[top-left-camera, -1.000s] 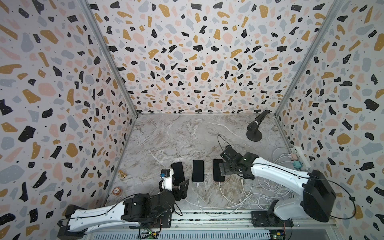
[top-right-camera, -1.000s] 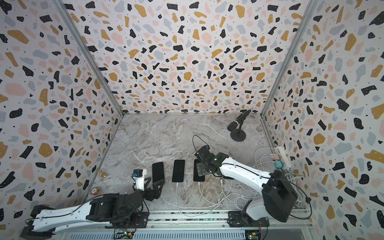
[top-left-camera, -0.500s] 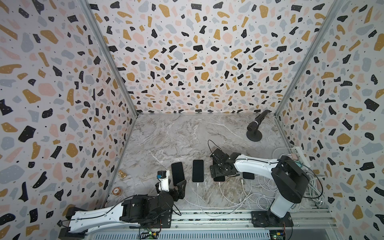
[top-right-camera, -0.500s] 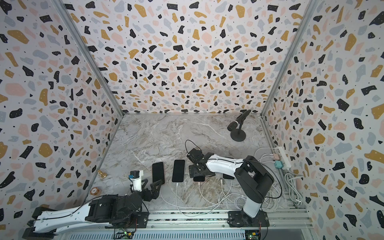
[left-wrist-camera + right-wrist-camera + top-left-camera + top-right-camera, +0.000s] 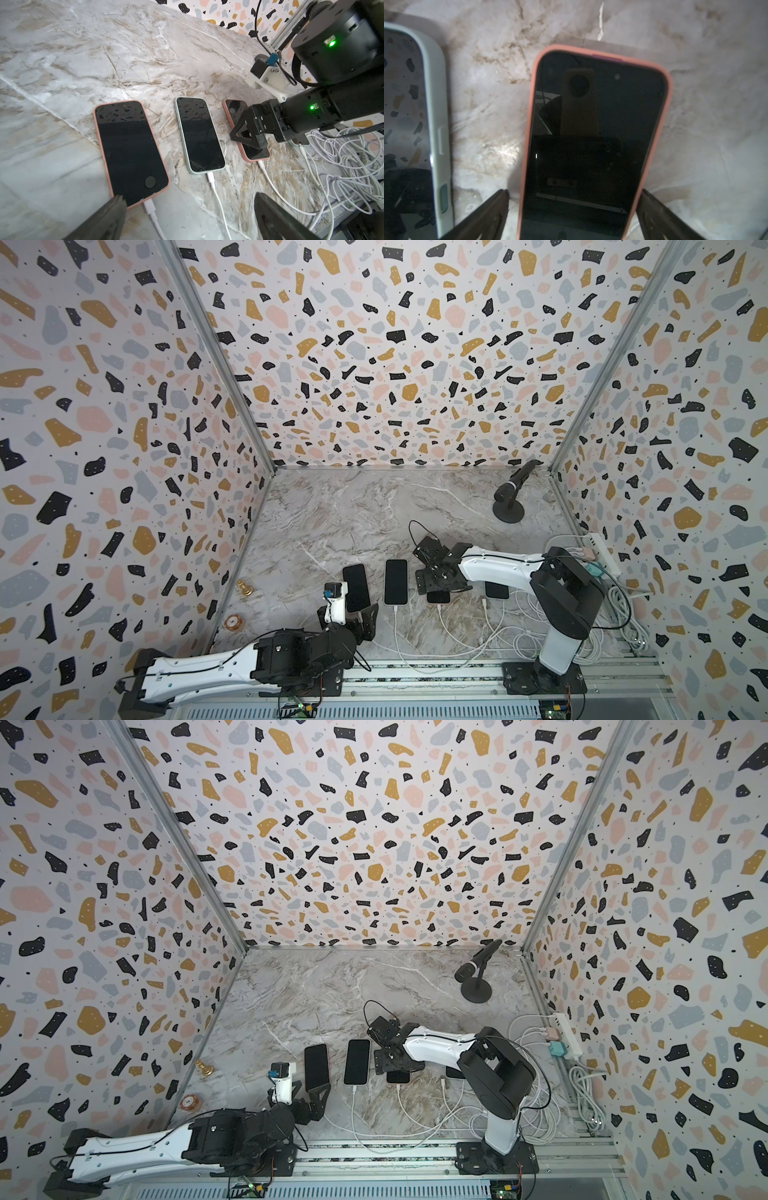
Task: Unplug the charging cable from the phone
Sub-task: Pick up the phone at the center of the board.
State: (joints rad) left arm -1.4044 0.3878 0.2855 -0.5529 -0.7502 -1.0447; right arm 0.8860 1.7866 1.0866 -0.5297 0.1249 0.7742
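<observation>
Moved: right claw [image 5: 574,192] has swung inward, now over the pink phone [image 5: 596,135] just right of the mint phone [image 5: 395,581].
Left claw [image 5: 189,198]: released, nearest.
Cable [image 5: 150,207]: plugged into the salmon phone [image 5: 131,149] left of mint phone, just by left claw.
Right claw: released, jaws flanking pink phone.
Microphone [image 5: 509,493]: far beyond mint phone, rightward.

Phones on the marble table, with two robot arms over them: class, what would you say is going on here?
Four phones lie in a row, with white cables running to them. The left gripper is open near the plug of the pink-cased end phone. The right gripper is open too, its jaws on either side of the other pink-cased phone, two places along. Nothing is gripped, and no visible cable is out yet.
</observation>
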